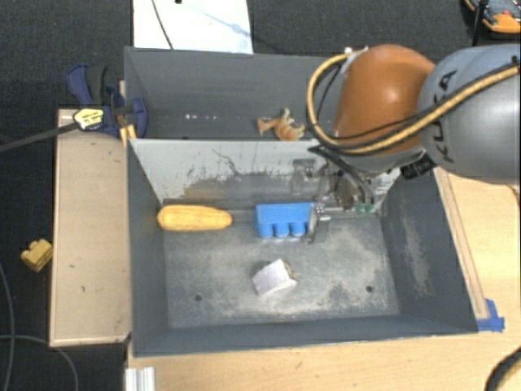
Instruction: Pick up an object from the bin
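My gripper point(319, 212) hangs low over the bin's middle, below the arm's orange cover. It is right at the right end of a blue block point(282, 220) with ribs along its near side, which lies flat on the bin floor. Whether it touches the block I cannot tell. A yellow corn cob point(194, 217) lies on its side to the left of the block. A small pale grey chunk point(273, 278) rests on the floor nearer the front, below the block.
A small tan figure point(278, 125) lies against the bin's far wall, behind the gripper. The arm and its cables cover the bin's back right part. Bare floor shows at the front right and front left.
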Tool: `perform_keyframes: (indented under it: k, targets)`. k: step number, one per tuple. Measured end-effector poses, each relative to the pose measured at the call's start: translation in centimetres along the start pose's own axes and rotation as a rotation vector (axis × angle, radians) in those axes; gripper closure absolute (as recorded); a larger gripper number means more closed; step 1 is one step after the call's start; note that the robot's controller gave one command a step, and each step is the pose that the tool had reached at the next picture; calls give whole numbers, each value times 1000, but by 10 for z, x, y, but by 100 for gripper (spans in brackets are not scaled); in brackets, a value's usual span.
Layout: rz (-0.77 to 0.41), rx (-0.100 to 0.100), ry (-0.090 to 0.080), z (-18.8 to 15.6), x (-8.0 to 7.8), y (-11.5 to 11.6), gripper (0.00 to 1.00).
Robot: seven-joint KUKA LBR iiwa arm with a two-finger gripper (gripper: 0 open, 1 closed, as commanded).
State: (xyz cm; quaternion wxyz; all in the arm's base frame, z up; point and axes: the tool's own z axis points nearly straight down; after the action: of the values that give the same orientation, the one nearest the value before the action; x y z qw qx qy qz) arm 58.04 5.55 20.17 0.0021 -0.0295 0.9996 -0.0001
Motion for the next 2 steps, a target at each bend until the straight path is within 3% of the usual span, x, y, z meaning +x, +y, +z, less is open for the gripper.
perform_keyframes:
  k: [1,2]
  targets:
    - [105,-2,1,13,39,25,0]
    - [-4,-1,3,19,66,33,0]
